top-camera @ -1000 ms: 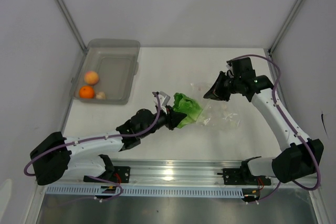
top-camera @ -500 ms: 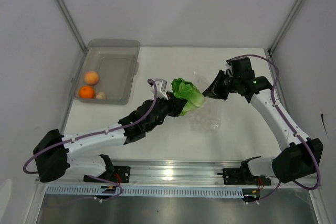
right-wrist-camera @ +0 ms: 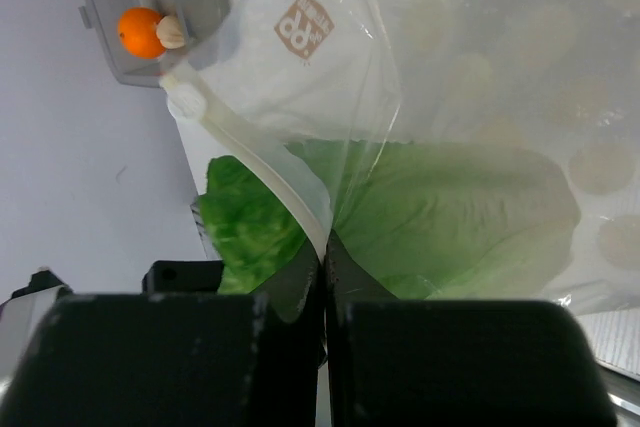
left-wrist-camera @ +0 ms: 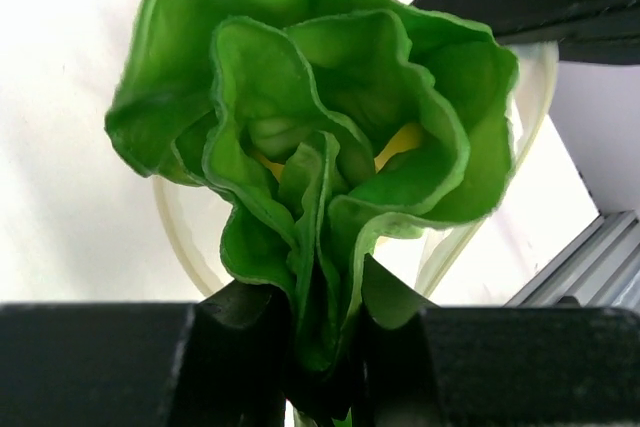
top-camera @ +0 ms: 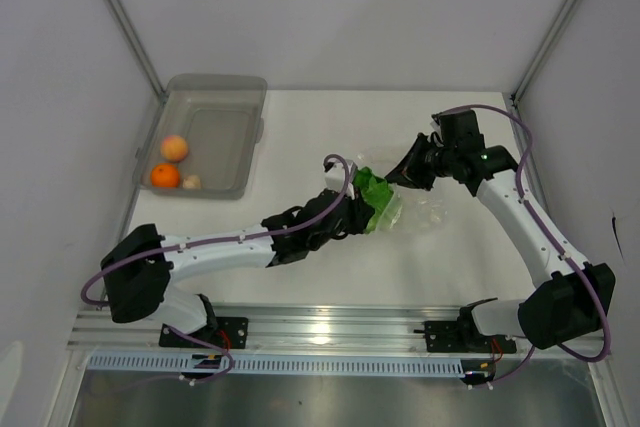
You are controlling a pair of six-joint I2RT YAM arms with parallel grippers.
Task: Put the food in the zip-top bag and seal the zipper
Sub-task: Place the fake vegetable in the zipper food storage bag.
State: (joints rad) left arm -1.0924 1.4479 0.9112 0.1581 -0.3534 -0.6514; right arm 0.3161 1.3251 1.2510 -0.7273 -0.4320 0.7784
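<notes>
green lettuce head [left-wrist-camera: 320, 137], its leafy end clamped in the left gripper [left-wrist-camera: 320, 347], pokes partway into the mouth of the clear zip-top bag [right-wrist-camera: 480, 67], whose zipper rim [right-wrist-camera: 250, 162] the right gripper [right-wrist-camera: 322, 282] pinches, while two orange fruits [top-camera: 165, 176] and a beige lump [top-camera: 192, 182] lie in the grey bin [top-camera: 218, 81].

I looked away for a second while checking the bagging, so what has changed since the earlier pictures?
The left gripper, shut on the lettuce, carried it to the right, pale base end into the open mouth of the zip-top bag. The right gripper stayed clamped on the bag's rim, hardly moving. The bin with its two orange fruits stayed put.
</notes>
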